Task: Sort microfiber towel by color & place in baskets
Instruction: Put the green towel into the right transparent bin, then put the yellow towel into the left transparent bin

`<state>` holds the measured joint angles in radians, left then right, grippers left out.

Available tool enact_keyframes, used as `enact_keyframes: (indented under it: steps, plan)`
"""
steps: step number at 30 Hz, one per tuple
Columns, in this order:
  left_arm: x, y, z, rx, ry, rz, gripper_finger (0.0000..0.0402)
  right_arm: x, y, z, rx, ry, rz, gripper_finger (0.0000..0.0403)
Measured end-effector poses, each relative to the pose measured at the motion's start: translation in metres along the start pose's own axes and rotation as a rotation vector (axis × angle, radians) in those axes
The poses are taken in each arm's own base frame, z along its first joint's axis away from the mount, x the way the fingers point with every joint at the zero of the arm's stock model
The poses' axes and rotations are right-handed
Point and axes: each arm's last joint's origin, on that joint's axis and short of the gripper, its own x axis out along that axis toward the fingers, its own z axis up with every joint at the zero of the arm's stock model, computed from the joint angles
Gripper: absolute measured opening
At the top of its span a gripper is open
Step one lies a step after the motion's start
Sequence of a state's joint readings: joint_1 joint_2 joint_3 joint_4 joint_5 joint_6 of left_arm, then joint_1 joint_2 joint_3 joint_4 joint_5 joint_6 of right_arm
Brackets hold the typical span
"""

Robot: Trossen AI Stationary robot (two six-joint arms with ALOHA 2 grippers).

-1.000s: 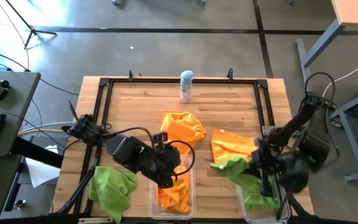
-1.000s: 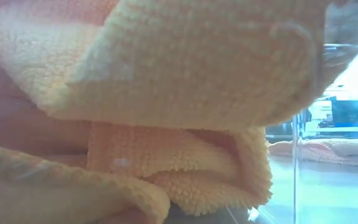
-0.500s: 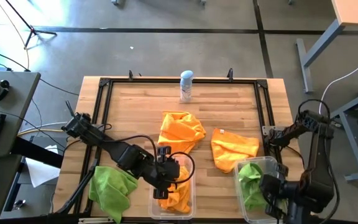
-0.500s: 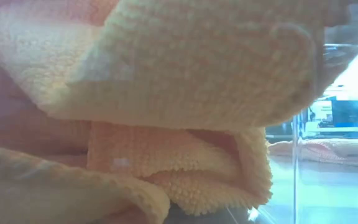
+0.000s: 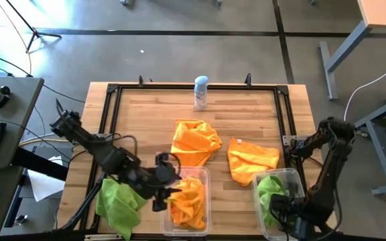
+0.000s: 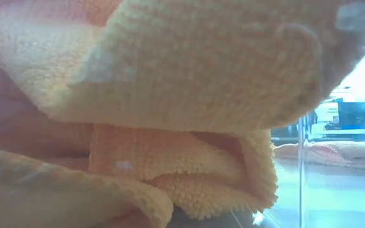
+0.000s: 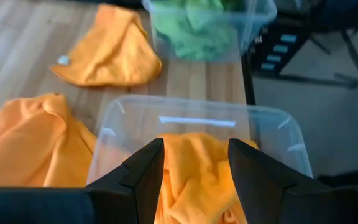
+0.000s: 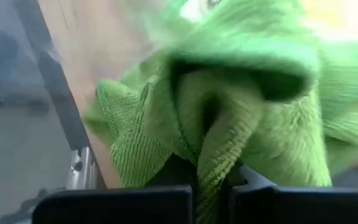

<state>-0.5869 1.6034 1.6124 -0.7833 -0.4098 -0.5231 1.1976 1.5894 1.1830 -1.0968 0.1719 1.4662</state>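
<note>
Pinching a green towel (image 8: 229, 106) over its basket (image 5: 293, 175), the right gripper (image 8: 213, 186) is needing only to release; the left gripper (image 7: 194, 171) is hovering open-fingered above binned orange towels (image 7: 197, 168).

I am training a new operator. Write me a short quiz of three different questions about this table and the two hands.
1. True or false: the left hand is open above the bin with orange cloth.
2. Which cloth does the right hand pinch? A) orange B) green C) none
3. How many orange towels lie loose on the table, outside the bins?

Key:
1. True.
2. B, the green towel, at the right bin.
3. Two: one near the centre, one further right. A loose green towel lies by the left edge.
</note>
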Motion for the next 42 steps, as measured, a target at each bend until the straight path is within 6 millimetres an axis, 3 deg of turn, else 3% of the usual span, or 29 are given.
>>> enact_keyframes:
  steps: [7,16,30,36,42]
  plan:
    - [-0.015,0.013,0.0,-0.069,-0.09,0.035,0.0165,0.052,-0.009,-0.009,0.014,0.021,0.102,0.0014]
    - [-0.006,0.021,0.0,-0.145,-0.085,0.077,0.0165,0.056,-0.012,-0.009,-0.002,0.034,0.09,0.0079]
    - [0.001,0.033,0.006,-0.173,-0.089,0.116,0.0165,-0.014,0.001,0.005,-0.07,0.031,-0.013,0.0235]
    - [0.001,0.033,0.006,-0.172,-0.081,0.103,0.0165,-0.049,0.004,0.013,-0.068,0.004,-0.02,0.0243]
    - [0.001,0.033,0.006,-0.171,-0.081,0.101,0.0165,-0.081,0.0,0.022,-0.078,-0.136,-0.067,0.0228]
